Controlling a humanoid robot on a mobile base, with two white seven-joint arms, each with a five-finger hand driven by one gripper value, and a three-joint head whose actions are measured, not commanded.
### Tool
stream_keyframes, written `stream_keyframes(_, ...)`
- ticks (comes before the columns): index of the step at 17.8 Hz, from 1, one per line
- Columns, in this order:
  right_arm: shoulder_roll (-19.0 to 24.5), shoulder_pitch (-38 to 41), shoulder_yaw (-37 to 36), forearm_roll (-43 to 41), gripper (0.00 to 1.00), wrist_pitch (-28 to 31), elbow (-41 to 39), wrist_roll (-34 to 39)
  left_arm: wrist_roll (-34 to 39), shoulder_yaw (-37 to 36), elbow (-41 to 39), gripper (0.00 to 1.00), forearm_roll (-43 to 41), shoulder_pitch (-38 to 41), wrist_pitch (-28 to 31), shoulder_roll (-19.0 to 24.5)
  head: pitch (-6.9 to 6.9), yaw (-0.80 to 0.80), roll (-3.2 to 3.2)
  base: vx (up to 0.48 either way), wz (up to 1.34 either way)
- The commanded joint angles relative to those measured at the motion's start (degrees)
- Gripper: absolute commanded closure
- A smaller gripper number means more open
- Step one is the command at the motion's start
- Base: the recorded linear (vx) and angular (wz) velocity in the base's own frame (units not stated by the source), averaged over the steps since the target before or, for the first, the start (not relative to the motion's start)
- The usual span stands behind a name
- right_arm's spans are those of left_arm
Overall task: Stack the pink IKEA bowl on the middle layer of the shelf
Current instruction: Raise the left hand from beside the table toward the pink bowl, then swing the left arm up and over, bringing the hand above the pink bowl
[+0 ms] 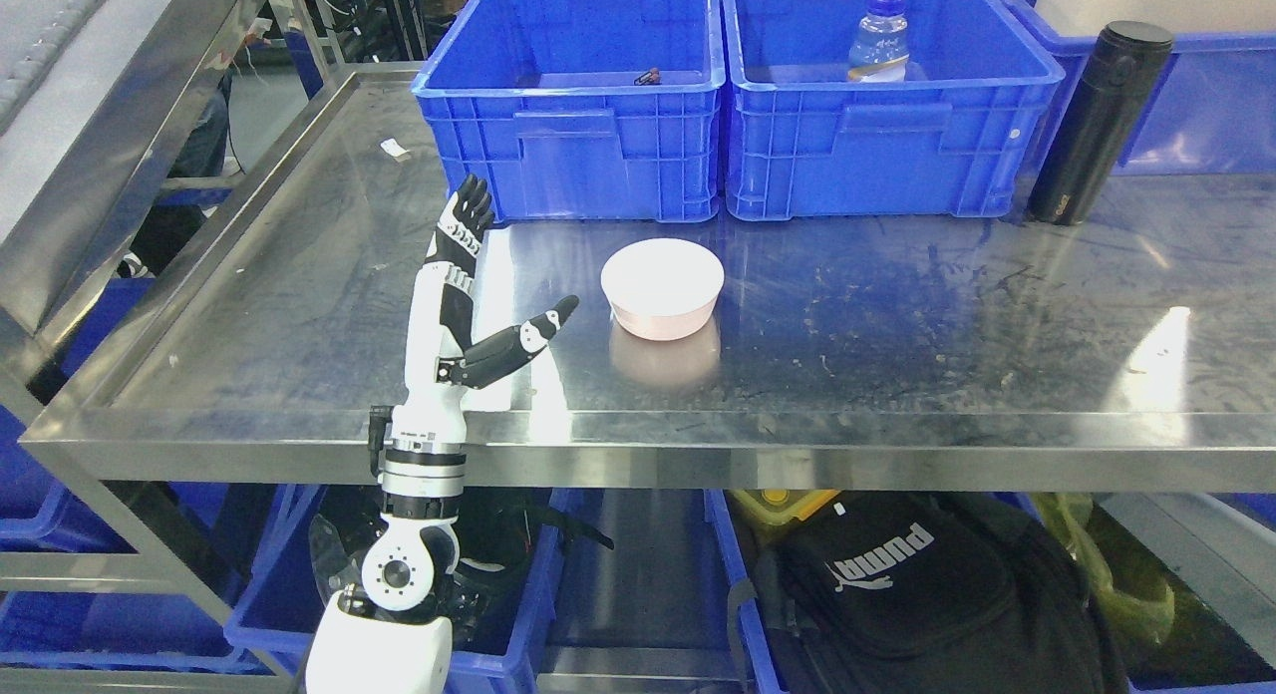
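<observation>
A pink bowl [662, 287] stands upright on the steel shelf [897, 365], near its middle and just in front of the blue crates. My left hand [478, 295] reaches up over the shelf's front edge, to the left of the bowl. Its fingers [465, 225] point straight up and away from me, while the thumb sticks out to the right toward the bowl, a short gap short of its rim. The hand is open and holds nothing. My right arm does not show.
Two blue crates [573, 106] [887, 116] stand at the back; the right one holds a water bottle [881, 38]. A black flask [1099, 124] stands at the back right. A raised shelf rim [249, 185] runs along the left. Below lie a black bag [897, 594] and more blue bins.
</observation>
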Motion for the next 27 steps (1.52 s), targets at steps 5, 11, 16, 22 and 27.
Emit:
stream_keyframes(5,-1.0,1.2,0.0,0.0,0.0,0.0,-1.0,0.0,-0.5,-0.2,-0.1,0.0,0.2,-1.2,-4.5,1.0,0.0,0.0,0.0,0.0,0.0)
stream_keyframes(11,-1.0,1.2,0.0,0.0,0.0,0.0,-1.0,0.0,-5.5,-5.1,-0.1,0.0,0.2,-5.9,-15.7,4.9,0.0,0.0,0.0,0.0,0.0)
stream_keyframes(16,-1.0,1.2,0.0,0.0,0.0,0.0,-1.0,0.0,-8.5,-9.2,-0.1,0.01,0.1,-16.9,-17.2,14.3,0.0,0.0,0.0,0.0,0.0)
stream_keyframes(22,-1.0,1.2,0.0,0.0,0.0,0.0,-1.0,0.0,-17.0,-10.3,0.0,0.01,0.1,-36.2,-1.1,23.4,0.0,0.0,0.0,0.0,0.0)
stream_keyframes(27,-1.0,1.2,0.0,0.0,0.0,0.0,-1.0,0.0,-47.3,-11.2,0.0,0.01,-0.4,-45.5,10.3,34.8,0.0,0.0,0.0,0.0,0.0)
